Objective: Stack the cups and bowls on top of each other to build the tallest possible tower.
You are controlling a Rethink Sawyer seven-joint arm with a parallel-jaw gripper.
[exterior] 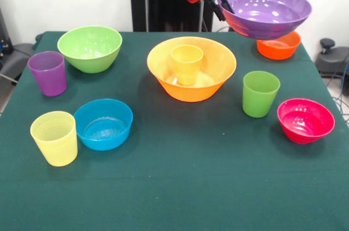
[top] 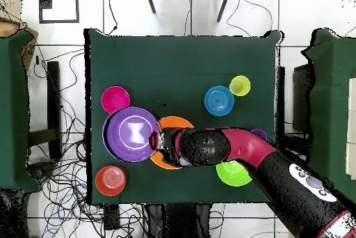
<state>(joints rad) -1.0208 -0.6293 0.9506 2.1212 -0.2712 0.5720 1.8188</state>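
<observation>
Green cloth covers the table (exterior: 180, 187). Front view, left to right: at the left edge the purple cup (exterior: 48, 73) stands upright; below it the pale yellow cup (exterior: 54, 138) stands just beside the blue bowl (exterior: 103, 124). At upper left sits the light green bowl (exterior: 90, 48). At centre the large orange-yellow bowl (exterior: 192, 68) holds a yellow cup (exterior: 187, 64) upright inside it. Right of centre the green cup (exterior: 260, 93) stands alone, and the pink-red bowl (exterior: 305, 120) sits near the right edge. At upper right the gripper (exterior: 224, 3) pinches the left rim of the wide purple bowl (exterior: 265, 11), one finger inside the bowl and one outside. That bowl hangs clear of the cloth, tilted slightly, and partly hides the orange-red bowl (exterior: 279, 46) behind it. Overhead view: the purple bowl appears at left centre, overlapping the orange-yellow bowl's edge. No tower is standing; every other piece except the cup inside the orange-yellow bowl rests separately on the cloth.
</observation>
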